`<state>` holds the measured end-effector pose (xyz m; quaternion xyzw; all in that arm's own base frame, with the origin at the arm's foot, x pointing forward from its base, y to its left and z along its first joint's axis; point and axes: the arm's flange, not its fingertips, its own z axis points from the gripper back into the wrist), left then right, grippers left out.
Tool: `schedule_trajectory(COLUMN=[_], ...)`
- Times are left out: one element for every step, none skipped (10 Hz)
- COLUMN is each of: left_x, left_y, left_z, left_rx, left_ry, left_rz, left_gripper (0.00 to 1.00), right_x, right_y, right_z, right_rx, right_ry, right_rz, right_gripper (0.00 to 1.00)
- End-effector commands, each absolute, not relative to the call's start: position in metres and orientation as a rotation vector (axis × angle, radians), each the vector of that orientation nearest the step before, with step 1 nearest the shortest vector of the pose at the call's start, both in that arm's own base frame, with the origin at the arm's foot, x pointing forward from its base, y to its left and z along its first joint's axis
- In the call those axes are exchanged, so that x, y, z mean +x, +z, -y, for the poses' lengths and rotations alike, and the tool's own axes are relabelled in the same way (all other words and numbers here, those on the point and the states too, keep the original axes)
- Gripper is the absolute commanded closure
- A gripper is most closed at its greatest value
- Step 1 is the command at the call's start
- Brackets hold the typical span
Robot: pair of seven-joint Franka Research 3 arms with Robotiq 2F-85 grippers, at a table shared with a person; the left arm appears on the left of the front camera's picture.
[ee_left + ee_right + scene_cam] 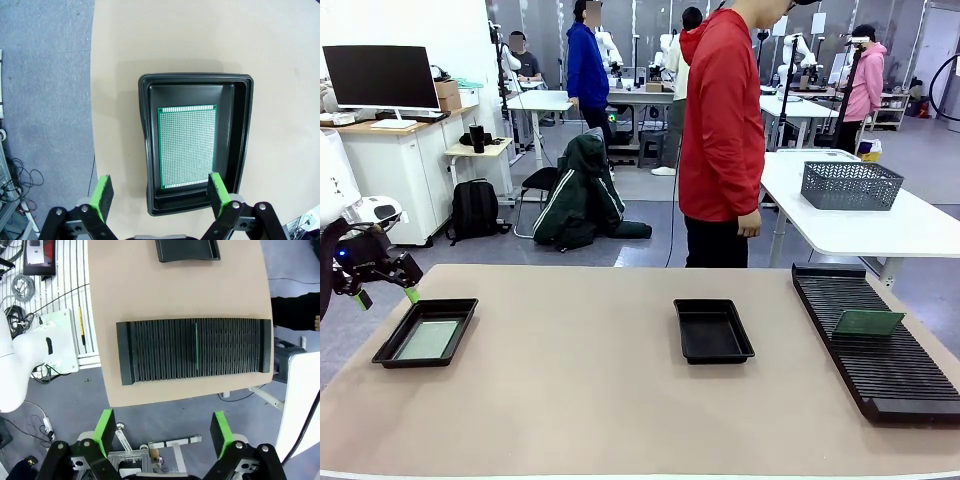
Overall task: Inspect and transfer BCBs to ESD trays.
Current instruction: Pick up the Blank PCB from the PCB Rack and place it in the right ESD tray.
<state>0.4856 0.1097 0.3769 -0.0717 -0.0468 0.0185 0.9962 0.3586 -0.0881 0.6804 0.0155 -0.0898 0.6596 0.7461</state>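
The left gripper (387,297) is hovering off the counter's (600,400) left end, above and apart from the left ESD tray (460,322), with its fingers (103,195) spreading wide and gripping nothing. In the left wrist view that tray is lying on the counter near the edge, with grey floor (45,100) showing beyond it. The first BCB (187,146) is resting flat on the tray's floor, its green dotted face up, set closer to one long wall than to the other. One green pad is overlapping the tray's near corner in that picture, while the other is sitting over bare counter just beside the tray. The middle ESD tray (712,330) is lying near the counter's centre, well apart from the left one, with its floor showing bare black. At the counter's right end a long black ribbed rack (890,365) is carrying the second BCB (867,322), which is standing on edge in the slots and leaning a little. The right gripper (163,432) is hanging over the floor past the counter's edge, looking down at the rack, its fingers wide apart and empty. A person (722,130) in a red hooded top is standing at the far side, arms hanging down.
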Motion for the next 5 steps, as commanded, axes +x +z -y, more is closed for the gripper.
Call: schedule_trajectory(left_x=[0.486,0.486,0.486,0.486,0.486], left_y=[0.375,0.375,0.375,0.375,0.375], left_z=[-0.111,-0.111,-0.111,-0.111,-0.111], left_rx=[-0.145,-0.145,-0.145,-0.145,-0.145], left_ry=[0.035,0.035,0.035,0.035,0.035], left_rz=[0.100,0.100,0.100,0.100,0.100], left_gripper=[0.00,0.00,0.00,0.00,0.00], right_x=[0.358,0.358,0.358,0.358,0.370], right_y=[0.680,0.680,0.680,0.680,0.660], right_z=[0.088,0.088,0.088,0.089,0.095], right_rx=[0.053,0.053,0.053,0.034,0.068], right_ry=[1.432,1.432,1.432,1.441,1.491], right_rz=[0.213,0.213,0.213,0.197,0.179], right_gripper=[0.00,0.00,0.00,0.00,0.00])
